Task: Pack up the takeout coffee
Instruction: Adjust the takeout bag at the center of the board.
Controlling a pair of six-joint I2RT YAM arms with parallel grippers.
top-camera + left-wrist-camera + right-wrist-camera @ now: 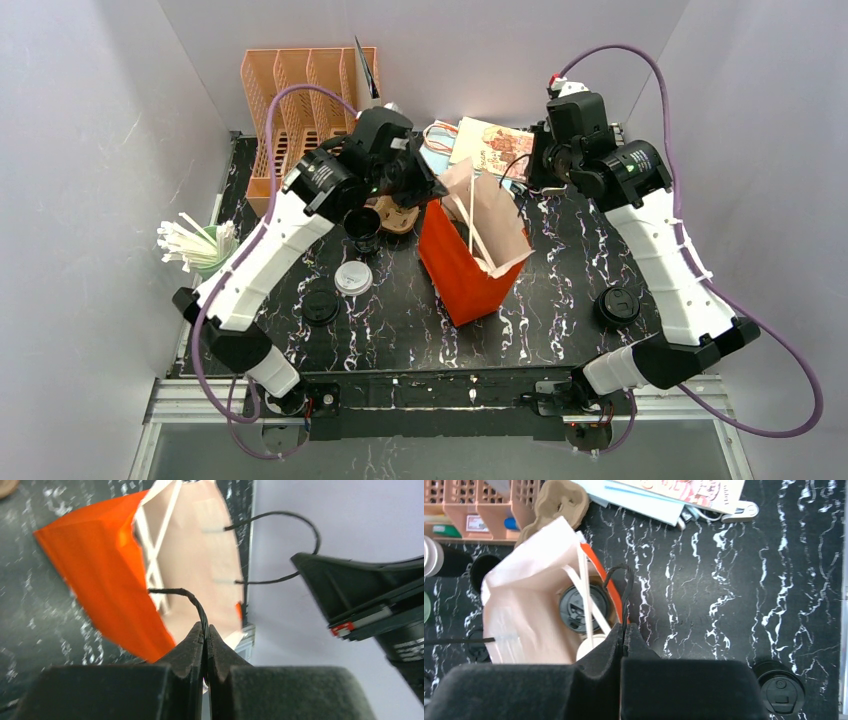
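Coffee [579, 607] could tip if the bag [462, 270] swings or a thin cord slips free, because the left fingers [192, 645] and right fingers [606, 647] are each pinched shut on only a black handle [192, 597]. It sits inside the orange bag, mid-worktop [560, 300]. Only its black lid shows, facing up.

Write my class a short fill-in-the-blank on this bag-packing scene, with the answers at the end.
The paper bag is ____ on the outside. The left gripper is shut on its black cord ____. The lid seen inside the bag is coloured ____.
Answers: orange; handle; black.
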